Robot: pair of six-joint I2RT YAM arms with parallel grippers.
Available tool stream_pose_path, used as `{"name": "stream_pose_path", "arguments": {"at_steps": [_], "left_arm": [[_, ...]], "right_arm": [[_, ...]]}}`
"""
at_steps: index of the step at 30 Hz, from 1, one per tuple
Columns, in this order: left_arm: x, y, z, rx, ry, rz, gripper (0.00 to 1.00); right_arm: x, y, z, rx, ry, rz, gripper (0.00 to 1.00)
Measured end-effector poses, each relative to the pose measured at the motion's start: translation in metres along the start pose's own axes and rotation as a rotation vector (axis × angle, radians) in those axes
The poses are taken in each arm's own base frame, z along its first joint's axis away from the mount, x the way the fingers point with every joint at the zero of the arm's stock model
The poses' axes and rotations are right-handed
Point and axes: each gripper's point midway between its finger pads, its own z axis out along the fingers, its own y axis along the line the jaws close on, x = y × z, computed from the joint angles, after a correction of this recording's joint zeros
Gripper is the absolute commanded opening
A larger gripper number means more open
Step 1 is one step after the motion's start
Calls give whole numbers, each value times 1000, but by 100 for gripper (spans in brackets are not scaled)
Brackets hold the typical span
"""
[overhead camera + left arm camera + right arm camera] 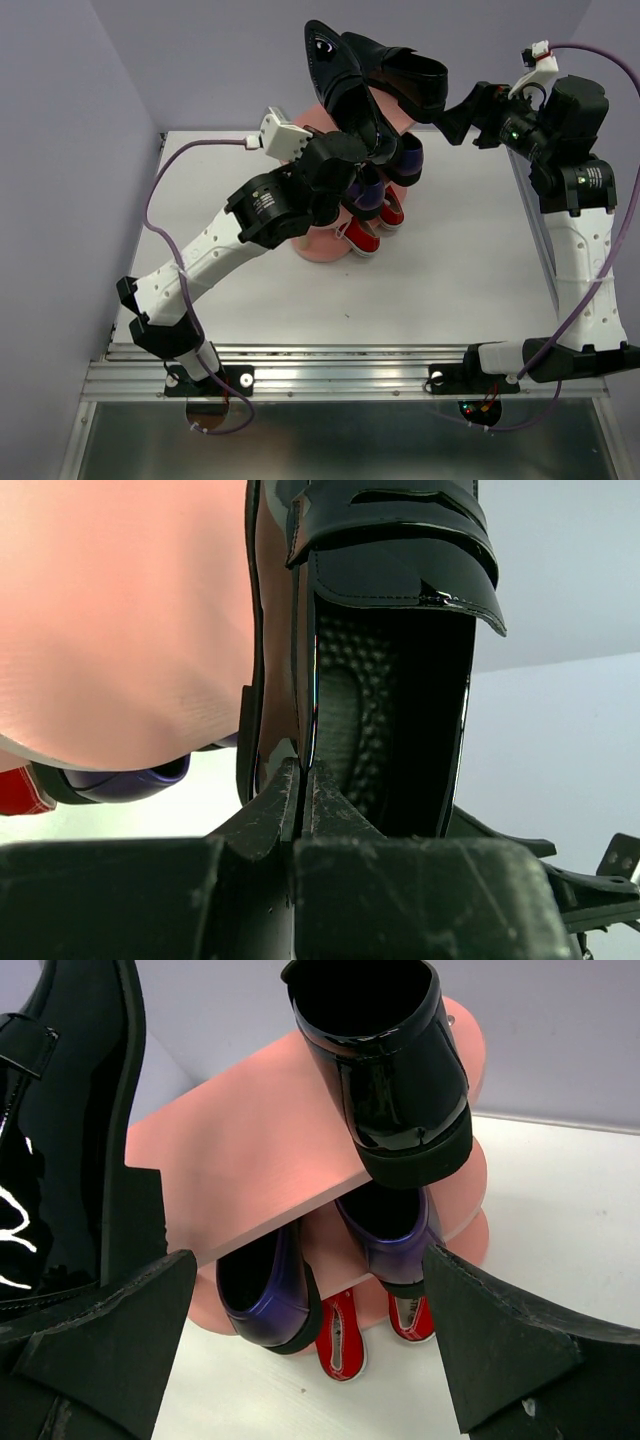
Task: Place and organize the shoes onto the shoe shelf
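The pink shoe shelf [318, 247] stands at the middle back of the table. My left gripper [301, 780] is shut on the side wall of a black loafer [395, 630] and holds it tilted over the top board [120, 630]. In the top view this loafer [335, 60] hangs over the shelf. The second black loafer [395, 1070] rests on the top board with its heel overhanging. My right gripper [310, 1330] is open and empty, just short of that heel. The purple pair [265, 1290] sits on the middle tier. The red pair [340, 1332] sits on the bottom tier.
The white table [470, 260] stretches to the right of and in front of the shelf. Purple walls close in the back and the left side. A metal rail [340, 372] runs along the near edge by the arm bases.
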Motion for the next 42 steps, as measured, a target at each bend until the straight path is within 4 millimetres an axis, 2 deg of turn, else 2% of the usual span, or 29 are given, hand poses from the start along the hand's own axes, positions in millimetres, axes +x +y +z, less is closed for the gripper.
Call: {"name": "stream_pose_path", "arguments": {"at_steps": [15,18,19,20,21,25,30,37,42], "left_arm": [[8,18,21,-71,1,-21,0],[7,20,26,-79,10,-38,13],[7,20,28,-78,15,-48,21],[7,20,30,-79,20,-55,24],[7,21,32,-80,24,-65,31],[4,14,41,-55,24,-103,39],[6,3,46,-12,40,-123,55],[14,5,49,-4,70,-91,61],[14,-3,50,32,83,-63,62]], "right_arm": [[1,2,-5,-3,-11,-5,100],[2,2,-5,-3,-9,-4,100],[2,2,-5,-3,-9,-4,100],[2,2,-5,-3,-9,-4,100],[1,2,-5,-3,-10,-5,100],[1,2,-5,-3,-12,-6,100],[1,2,-5,-4,-14,-6,100],[1,2,-5,-4,-14,-6,100],[1,2,-5,-4,-14,-6,100]]}}
